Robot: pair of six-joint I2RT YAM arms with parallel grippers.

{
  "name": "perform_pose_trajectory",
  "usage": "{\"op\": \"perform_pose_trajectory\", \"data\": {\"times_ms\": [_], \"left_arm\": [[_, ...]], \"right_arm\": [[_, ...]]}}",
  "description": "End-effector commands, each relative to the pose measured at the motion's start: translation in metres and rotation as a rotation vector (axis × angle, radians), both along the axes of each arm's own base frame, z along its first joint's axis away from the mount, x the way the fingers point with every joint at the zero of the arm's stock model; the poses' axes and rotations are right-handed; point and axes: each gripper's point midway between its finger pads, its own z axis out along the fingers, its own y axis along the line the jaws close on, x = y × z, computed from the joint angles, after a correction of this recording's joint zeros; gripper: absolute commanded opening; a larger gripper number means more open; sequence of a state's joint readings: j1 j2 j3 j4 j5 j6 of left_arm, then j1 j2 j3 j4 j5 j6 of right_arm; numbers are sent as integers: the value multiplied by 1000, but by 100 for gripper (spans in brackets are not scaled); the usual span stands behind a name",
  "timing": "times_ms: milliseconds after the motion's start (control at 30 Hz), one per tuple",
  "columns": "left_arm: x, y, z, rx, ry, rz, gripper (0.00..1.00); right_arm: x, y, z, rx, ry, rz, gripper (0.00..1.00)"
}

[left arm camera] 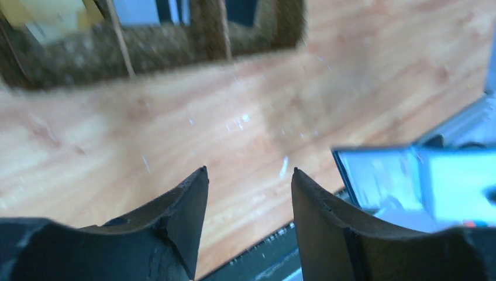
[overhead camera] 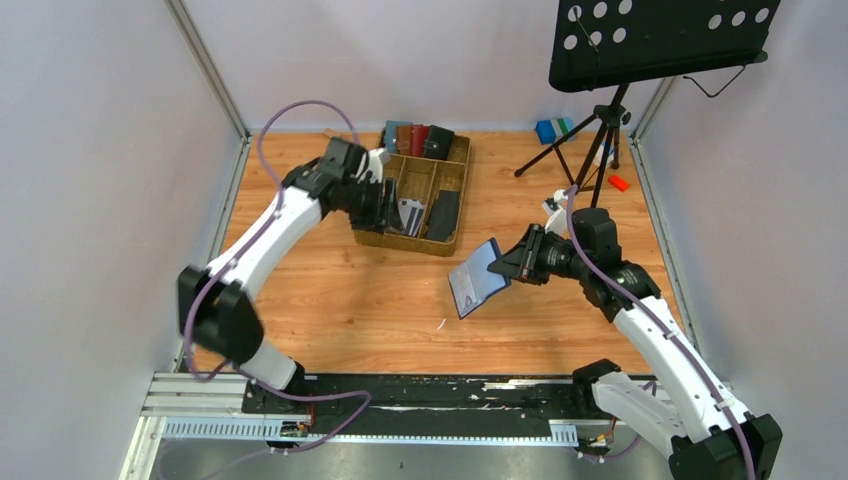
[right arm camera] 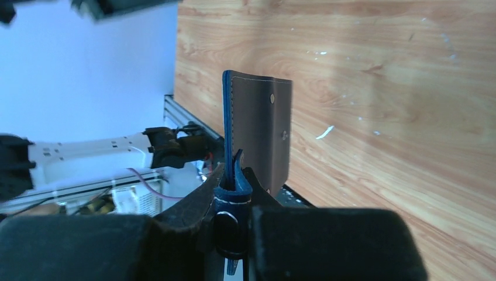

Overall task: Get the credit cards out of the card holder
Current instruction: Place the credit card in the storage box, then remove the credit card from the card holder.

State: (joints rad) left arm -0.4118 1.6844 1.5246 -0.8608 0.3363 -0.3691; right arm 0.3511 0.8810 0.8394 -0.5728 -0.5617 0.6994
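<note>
**Fig. Card holder presented for emptying.** Card holder [right arm camera: 260, 132] is held aloft over the wooden surface [right arm camera: 380, 88], between the two arms and well apart from the tray [overhead camera: 463, 190]; the right gripper [right arm camera: 234, 190] has its jaws clamped on the holder's near edge by the little side tab, so the navy bifold stands on edge and fans half open. The left gripper [left arm camera: 250, 171] hovers just beside the tray, jaws apart with nothing between them. Pale credit cards [overhead camera: 408, 214] stand in a tray compartment; whether any sit in the holder's pockets cannot be told, the left wrist view being blurred.

Handling, as a judgement: the holder looks light, soft and floppy at its fold, so it would likely swing or close under a sideways pull; a pinch at one edge gives little resistance to twisting. A card would be thin, stiff and slick; it is best taken by its exposed short edge, flat between the jaws, and drawn along the pocket's line rather than across it; a hold too near a corner risks the card pivoting or slipping out.
</note>
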Motion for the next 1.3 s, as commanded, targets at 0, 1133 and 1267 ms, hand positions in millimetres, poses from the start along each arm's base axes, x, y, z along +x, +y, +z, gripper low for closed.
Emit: {"op": "perform_pose_trajectory", "data": {"times_ms": [0,1133,1267], "left_arm": [[-53,-1,28,-184,-69,-12,64],[-134,-47,148,-1378,33,-73,31],[-142,-41,154,-1451,69,-98,27]], "right_arm": [[7,24,43,226,-57,43,0],[7,49,95,687,128,-28,0],[7,50,92,694,136,-36,0]]}}
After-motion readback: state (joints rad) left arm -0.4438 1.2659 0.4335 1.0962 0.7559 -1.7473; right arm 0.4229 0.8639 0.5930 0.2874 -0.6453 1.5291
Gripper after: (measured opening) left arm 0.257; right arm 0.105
